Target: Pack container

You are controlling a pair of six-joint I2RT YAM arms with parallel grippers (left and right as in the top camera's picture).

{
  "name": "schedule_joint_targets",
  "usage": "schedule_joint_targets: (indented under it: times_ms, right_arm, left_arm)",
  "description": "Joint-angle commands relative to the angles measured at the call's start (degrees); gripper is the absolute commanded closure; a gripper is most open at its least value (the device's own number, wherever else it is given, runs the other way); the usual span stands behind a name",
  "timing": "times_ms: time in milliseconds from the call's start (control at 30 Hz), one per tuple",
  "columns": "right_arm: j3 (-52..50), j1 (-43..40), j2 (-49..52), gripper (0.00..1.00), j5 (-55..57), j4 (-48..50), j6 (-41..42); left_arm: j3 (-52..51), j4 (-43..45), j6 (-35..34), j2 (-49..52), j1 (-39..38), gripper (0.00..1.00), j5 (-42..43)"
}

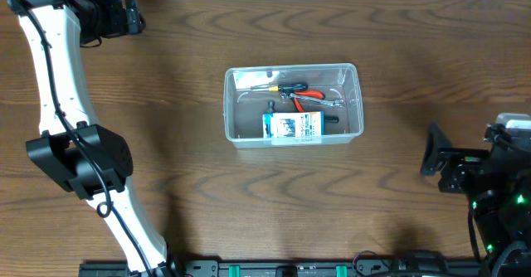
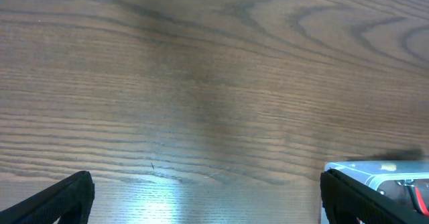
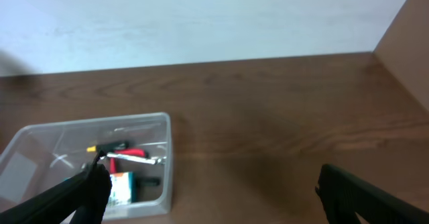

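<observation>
- The container (image 1: 246, 118), a clear plastic tub with rounded corners and a rim, stands upright and uncovered on the wood-grain bench (image 1: 166, 103), about midway between the two arms.
- Inside it, a blue-and-white box (image 1: 292, 126) lies against the near long wall. Red-handled pliers (image 1: 309, 99) lie beyond the box. A screwdriver (image 1: 278, 87) with a dark and yellow handle lies beside the pliers, toward the far wall.
- The left fingers (image 1: 129, 16) are well apart from the container, off beyond its far left corner.
- In the left wrist view the left fingers (image 2: 64, 200) are spread wide, one at each lower corner of the picture. Only bare bench shows between them; they hold nothing and touch nothing.
- A corner of the container (image 2: 365, 170) shows just above the right-hand finger in that view; whether the two meet I cannot tell.
- The right fingers (image 1: 433, 148) are well to the right of the container and a little nearer than it, facing toward the far edge of the bench.
- In the right wrist view the right fingers (image 3: 365, 194) are fully spread and empty, with bench between them.
- The container (image 3: 164, 143) lies ahead of them to the left, its contents showing through the wall, and it is clear of the grasp.
</observation>
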Motion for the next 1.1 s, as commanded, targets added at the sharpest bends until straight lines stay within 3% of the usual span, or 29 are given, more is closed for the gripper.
schedule_joint_targets:
  times_ms: [0, 300, 733, 1067]
  right_arm:
    - [-0.20, -0.31, -0.42, 0.01, -1.07, -2.05, 2.23]
    - [-0.20, -0.31, -0.42, 0.01, -1.03, -3.19, 2.16]
    - [-0.35, -0.26, -1.25, 0.01, -0.37, 4.09, -1.03]
    - [-11.72, 0.22, -16.98, 0.01, 1.14, 11.98, -1.07]
  left_arm:
    - [0.98, -0.17, -0.09, -0.28, 0.24, 0.02, 0.52]
    - [0.98, -0.17, -0.09, -0.26, 0.24, 0.02, 0.52]
    - [0.98, -0.17, -0.09, -0.28, 0.24, 0.02, 0.52]
    - [0.98, -0.17, -0.09, -0.26, 0.24, 0.02, 0.52]
